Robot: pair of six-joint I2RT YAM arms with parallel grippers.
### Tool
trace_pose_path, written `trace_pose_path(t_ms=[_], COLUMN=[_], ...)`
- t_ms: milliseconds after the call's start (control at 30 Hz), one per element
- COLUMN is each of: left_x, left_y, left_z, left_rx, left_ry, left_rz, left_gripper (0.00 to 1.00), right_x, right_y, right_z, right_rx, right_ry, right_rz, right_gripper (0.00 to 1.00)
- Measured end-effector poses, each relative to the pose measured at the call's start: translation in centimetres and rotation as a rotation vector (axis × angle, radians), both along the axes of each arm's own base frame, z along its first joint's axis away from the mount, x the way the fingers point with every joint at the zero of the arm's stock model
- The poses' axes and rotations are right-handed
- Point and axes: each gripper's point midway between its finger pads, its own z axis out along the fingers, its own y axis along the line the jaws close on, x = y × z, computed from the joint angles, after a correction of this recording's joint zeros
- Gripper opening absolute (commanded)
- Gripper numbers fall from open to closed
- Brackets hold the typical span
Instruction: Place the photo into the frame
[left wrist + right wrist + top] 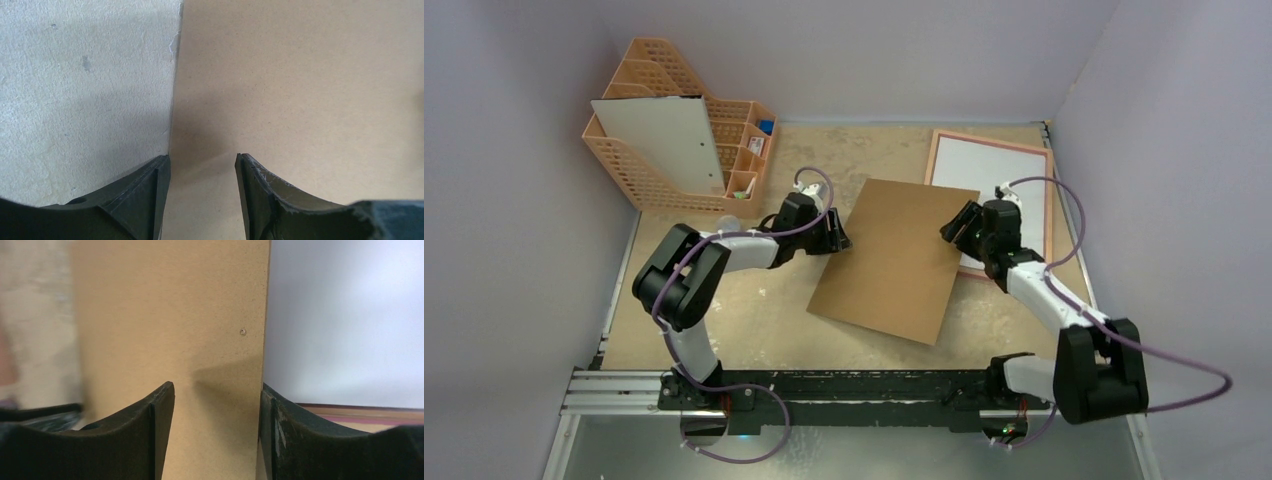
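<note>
— At the far right of the bench (864, 150), is the photo (984, 165) already seated in the frame (932, 160)?

— A white rectangle is seen inside the thin pink-peach rim. It is judged to be the photo lying face down, plain back up, though the printed side is not shown. Its near-left part is overlapped by the brown backing board (899, 255), which lies slantwise at mid-bench.

— How are the tools set?

— The left tool (839, 238) is held over the board's left edge and the right tool (952, 228) over its right edge. Both are seen with jaws partly apart and nothing pinched between them. Whether the tips press on the board cannot be told.

— How would the photo be expected to handle?

— It is judged light, thin and limp, easily creased or smudged, and hard to lift off a flat surface. It would best be taken by a free edge or corner, never mid-sheet, or simply nudged flat within the rim.

— And the other materials?

— The board is matt, fibrous and stiff, with a small hole near one edge. The bench top is pale and mottled. An orange mesh file rack (659, 65) stands at the far left, with a pale sheet (659, 145) propped in it.
</note>
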Motion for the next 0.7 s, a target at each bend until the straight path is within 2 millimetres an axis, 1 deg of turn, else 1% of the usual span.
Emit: trace_pose_path(t_ms=[33,100,167,200,233,267,300,367,500,633,700], left_x=[0.0,0.1,0.1,0.1,0.1,0.1,0.0,0.0,0.1,0.1,0.1], left_y=[0.0,0.0,-0.1,-0.2,-0.4,-0.6,-0.6,-0.6,-0.6,-0.5,-0.5], left_z=[0.0,0.0,0.0,0.0,0.1,0.1,0.1,0.1,0.1,0.2,0.2], left_rx=[0.001,0.004,0.006,0.005,-0.004,-0.009,-0.01,-0.01,-0.006,-0.003,0.001], left_ry=[0.002,0.006,0.012,0.014,0.022,0.027,0.033,0.036,0.042,0.045,0.048], left_rz=[0.0,0.0,0.0,-0.003,-0.007,-0.008,-0.006,-0.004,0.0,0.003,0.005], left_gripper=[0.54,0.54,0.54,0.54,0.53,0.54,0.54,0.54,0.54,0.54,0.54], right_x=[0.2,0.9,1.1,0.9,0.5,0.2,0.1,0.1,0.0,-0.4,-0.7], right_y=[0.3,1.5,3.2,4.1,5.5,6.2,6.4,6.3,6.2,6.1,5.9], right_z=[1.2,4.6,7.5,8.1,8.7,8.5,8.3,7.9,7.6,7.3,6.9], right_rx=[0.017,0.069,0.135,0.161,0.2,0.216,0.23,0.247,0.253,0.249,0.242], right_ry=[-0.043,-0.163,-0.263,-0.285,-0.301,-0.296,-0.289,-0.272,-0.248,-0.188,-0.155], right_rz=[0.014,0.069,0.153,0.197,0.262,0.296,0.312,0.319,0.318,0.304,0.291], right_gripper=[0.6,0.6,0.58,0.57,0.55,0.53,0.53,0.49,0.42,0.34,0.27])
